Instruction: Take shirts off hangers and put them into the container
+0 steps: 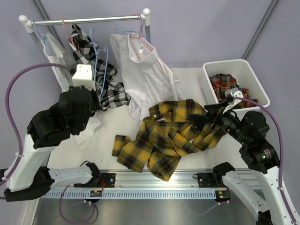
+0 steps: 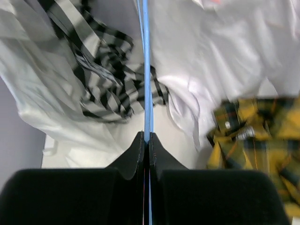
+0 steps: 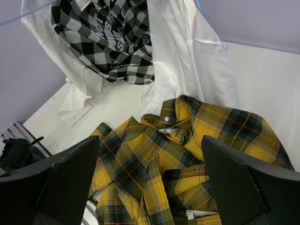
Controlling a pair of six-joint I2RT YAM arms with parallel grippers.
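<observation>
The left pincer is clamped shut on the thin wire of a light blue hanger, which runs straight ahead from its tips. To the left of that wire hangs the black-white checked shirt; to the right, the white shirt. The right pincer stands wide and empty, directly over the yellow-black plaid shirt heaped on the bench. Off behind that pincer sits the container, a red plaid shirt inside.
</observation>
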